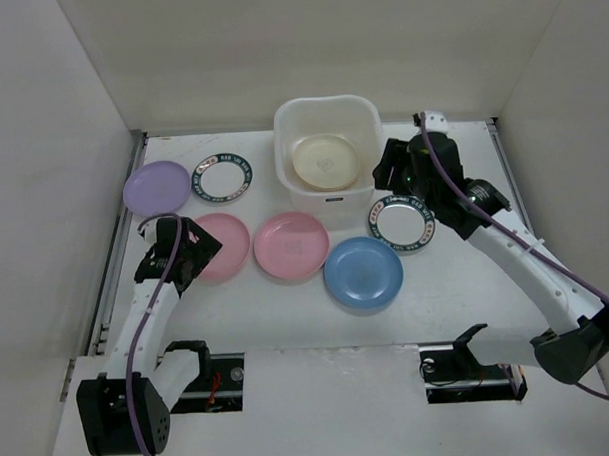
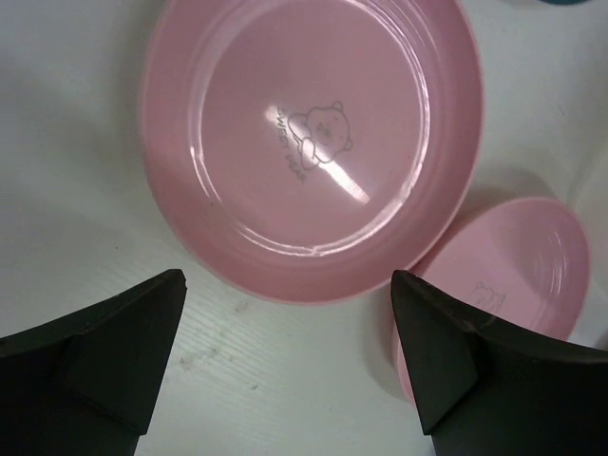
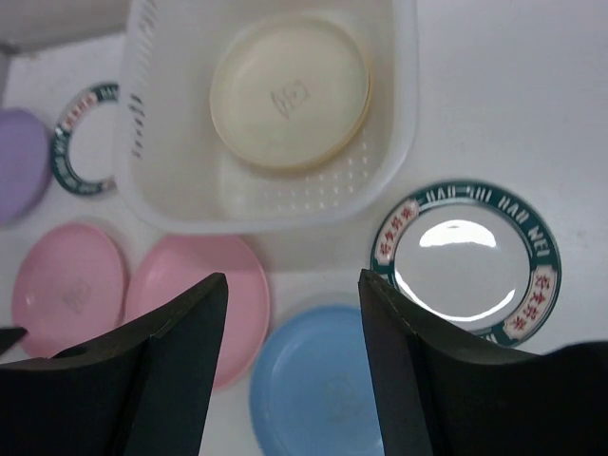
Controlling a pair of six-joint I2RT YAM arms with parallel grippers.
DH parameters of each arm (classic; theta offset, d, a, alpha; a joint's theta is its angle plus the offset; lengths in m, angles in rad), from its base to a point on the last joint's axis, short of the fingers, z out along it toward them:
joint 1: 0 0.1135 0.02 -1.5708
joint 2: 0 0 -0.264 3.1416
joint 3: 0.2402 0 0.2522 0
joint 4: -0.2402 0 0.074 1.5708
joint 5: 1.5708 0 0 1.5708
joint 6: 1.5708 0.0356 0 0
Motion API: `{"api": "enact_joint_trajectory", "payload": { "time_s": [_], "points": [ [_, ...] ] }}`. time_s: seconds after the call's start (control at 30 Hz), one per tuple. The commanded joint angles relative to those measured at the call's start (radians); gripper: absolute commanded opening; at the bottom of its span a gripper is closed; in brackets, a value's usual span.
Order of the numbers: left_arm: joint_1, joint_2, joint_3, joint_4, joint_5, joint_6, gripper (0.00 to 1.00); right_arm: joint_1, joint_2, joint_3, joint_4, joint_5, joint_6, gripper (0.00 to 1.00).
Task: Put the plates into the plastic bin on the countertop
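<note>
Below the left gripper's (image 2: 287, 285) parted, empty fingers lies a pink plate (image 2: 313, 142) on the countertop (image 2: 76, 142). Right gripper (image 3: 294, 278) is released also, holding nothing, just beside the plastic bin (image 3: 404, 114); one cream plate (image 3: 290, 90) lies inside the bin

This is looking like a robotics lab test cell, not a home kitchen: plain white panel walls (image 1: 308, 48) are enclosing the flat white countertop (image 1: 287, 309), with the left arm (image 1: 148, 319) and right arm (image 1: 531, 270) standing bolted at its near edge.
</note>
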Motion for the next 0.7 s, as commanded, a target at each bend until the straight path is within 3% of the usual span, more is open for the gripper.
{"api": "enact_joint_trajectory", "payload": {
  "time_s": [0.0,0.13,0.27,0.67],
  "points": [
    [0.051,0.017,0.006,0.028,-0.017,-0.108,0.86,0.023,-0.038,-0.094,0.084,-0.057,0.031,0.63],
    [0.059,-0.019,0.009,0.014,-0.065,-0.142,0.81,0.031,-0.085,-0.155,0.107,-0.092,0.033,0.63],
    [0.057,0.046,0.003,-0.009,-0.091,-0.139,0.77,0.033,-0.119,-0.192,0.112,-0.098,0.039,0.63],
    [0.148,0.225,-0.094,0.156,-0.062,-0.167,0.69,-0.010,-0.099,-0.174,0.093,-0.132,0.033,0.62]
  ]
}}
